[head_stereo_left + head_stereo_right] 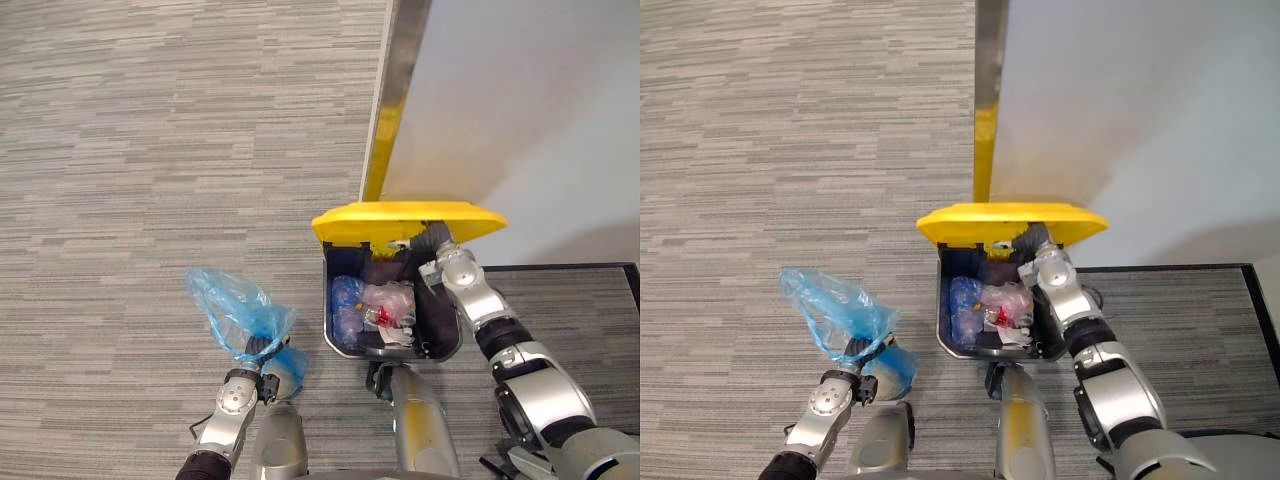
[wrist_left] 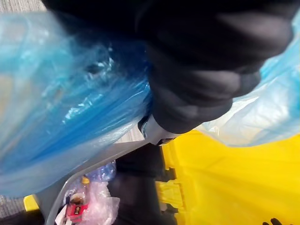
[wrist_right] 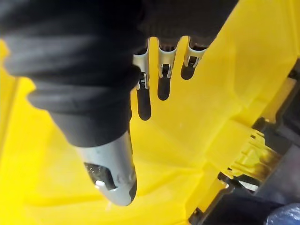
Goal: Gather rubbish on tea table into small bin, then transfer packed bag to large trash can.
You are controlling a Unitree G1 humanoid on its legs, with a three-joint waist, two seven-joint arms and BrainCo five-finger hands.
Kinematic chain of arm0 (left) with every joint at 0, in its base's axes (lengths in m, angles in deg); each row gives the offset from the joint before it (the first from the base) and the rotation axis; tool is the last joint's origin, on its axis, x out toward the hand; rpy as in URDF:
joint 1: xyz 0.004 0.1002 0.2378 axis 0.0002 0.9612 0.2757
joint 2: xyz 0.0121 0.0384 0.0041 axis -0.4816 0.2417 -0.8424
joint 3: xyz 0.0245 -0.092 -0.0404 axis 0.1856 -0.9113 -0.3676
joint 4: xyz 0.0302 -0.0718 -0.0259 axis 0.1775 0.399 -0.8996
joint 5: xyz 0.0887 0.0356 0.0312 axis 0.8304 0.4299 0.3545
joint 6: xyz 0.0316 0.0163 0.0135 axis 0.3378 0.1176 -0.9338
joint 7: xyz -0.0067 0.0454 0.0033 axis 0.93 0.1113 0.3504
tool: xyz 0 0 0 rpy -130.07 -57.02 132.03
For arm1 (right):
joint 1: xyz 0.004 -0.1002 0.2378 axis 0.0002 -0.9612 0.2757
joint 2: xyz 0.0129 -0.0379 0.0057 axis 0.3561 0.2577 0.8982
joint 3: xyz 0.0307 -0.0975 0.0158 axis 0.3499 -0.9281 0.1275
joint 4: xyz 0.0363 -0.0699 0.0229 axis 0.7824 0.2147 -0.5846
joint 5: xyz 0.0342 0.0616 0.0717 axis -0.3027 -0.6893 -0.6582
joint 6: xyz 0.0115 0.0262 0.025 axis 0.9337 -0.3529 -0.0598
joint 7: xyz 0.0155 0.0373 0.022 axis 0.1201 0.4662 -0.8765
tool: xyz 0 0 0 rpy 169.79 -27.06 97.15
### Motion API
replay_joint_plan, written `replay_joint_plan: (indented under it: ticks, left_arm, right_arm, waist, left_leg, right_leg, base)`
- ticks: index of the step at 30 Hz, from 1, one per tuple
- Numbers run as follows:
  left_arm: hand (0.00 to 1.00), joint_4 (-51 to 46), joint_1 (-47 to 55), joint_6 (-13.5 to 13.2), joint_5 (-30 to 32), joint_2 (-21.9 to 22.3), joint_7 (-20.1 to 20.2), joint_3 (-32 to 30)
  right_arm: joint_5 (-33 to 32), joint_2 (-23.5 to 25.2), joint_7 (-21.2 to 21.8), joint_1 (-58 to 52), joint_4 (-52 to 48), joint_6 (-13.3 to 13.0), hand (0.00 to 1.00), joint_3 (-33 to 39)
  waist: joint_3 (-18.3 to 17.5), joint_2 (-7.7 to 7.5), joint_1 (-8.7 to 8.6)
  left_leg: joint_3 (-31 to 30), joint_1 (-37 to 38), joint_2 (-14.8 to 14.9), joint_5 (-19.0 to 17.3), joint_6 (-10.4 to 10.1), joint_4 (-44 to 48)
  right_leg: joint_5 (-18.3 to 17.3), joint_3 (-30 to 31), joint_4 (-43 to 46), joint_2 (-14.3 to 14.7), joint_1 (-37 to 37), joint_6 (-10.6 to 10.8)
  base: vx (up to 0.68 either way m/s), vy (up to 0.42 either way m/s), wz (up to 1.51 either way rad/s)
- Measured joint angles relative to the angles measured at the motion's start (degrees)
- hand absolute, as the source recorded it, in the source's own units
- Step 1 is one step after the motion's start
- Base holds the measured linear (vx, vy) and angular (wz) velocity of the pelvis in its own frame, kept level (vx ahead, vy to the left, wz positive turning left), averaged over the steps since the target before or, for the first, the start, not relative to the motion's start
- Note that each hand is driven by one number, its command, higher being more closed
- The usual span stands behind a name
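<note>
The large trash can is dark with a yellow lid that stands raised. My right hand is under the lid's right part, and its straight fingers lie flat against the yellow underside, so it is open. Clear and blue plastic rubbish lies inside the can. To the can's left, off the carpet, hangs a packed blue plastic bag. My left hand is shut on its gathered neck. The left wrist view has the blue bag close by, with the yellow lid beyond it.
A white wall with a metal and yellow corner strip rises right behind the can. Carpet edged by dark skirting lies on the floor to the right. Grey striped carpet stretches to the left.
</note>
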Motion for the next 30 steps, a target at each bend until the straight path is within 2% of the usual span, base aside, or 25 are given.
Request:
replay_joint_plan:
  ticks: [13, 18, 22, 28, 30]
  left_arm:
    - [1.0, -12.0, 0.8, -1.5, -4.3, -1.3, 1.1, 3.4]
    - [1.0, -19.5, 0.7, -2.7, -7.2, -2.4, 2.2, 8.0]
    - [1.0, -24.2, -1.3, -3.8, -8.0, -2.2, 3.3, 14.2]
    - [1.0, -24.7, -8.7, -3.8, -8.2, -0.3, 3.3, 21.0]
    - [1.0, -24.7, -11.7, -3.8, -8.2, 0.2, 3.3, 22.3]
  right_arm:
    - [0.0, -2.3, 0.3, 1.1, 0.0, 0.0, 0.0, -2.2]
    - [0.0, -3.1, 0.3, 2.1, 0.5, 0.2, 0.0, -2.6]
    - [0.1, -3.4, 0.3, 5.3, 3.0, 0.4, 0.0, -4.5]
    - [1.2, -3.6, 0.4, 8.4, 4.4, 1.3, 0.0, -4.9]
    - [1.8, -4.1, 1.0, 10.1, 4.7, 1.7, 0.0, -7.1]
  waist:
    - [0.2, 0.05, -0.09]
    - [0.3, 0.04, -0.1]
    - [0.5, 0.13, -0.18]
    - [1.9, 0.29, -0.74]
    - [2.5, 0.22, -1.59]
  left_leg:
    - [-0.1, -0.8, 0.0, -1.0, 0.3, 1.8]
    - [0.0, -0.8, -0.1, -1.0, 0.3, 2.0]
    - [0.2, -0.7, -0.2, -1.0, 0.3, 2.1]
    - [0.5, -0.7, -0.3, -1.3, 0.3, 3.0]
    - [0.6, -0.7, -0.4, -1.3, 0.3, 3.2]
  right_leg:
    - [0.2, 0.2, -0.2, 0.1, 0.0, -0.3]
    - [0.2, 0.3, -0.1, 0.0, 0.0, -0.3]
    - [0.2, 0.5, 0.0, 0.0, 0.1, -0.4]
    - [0.4, 0.9, 0.3, 0.0, 0.0, -0.6]
    - [0.4, 1.1, 0.3, 0.0, 0.0, -0.6]
  base:
    - [0.0, 0.008, 0.0]
    - [0.0, 0.0, 0.0]
    - [0.0, 0.0, 0.0]
    - [-0.01, -0.006, -0.02]
    - [0.0, -0.005, -0.02]
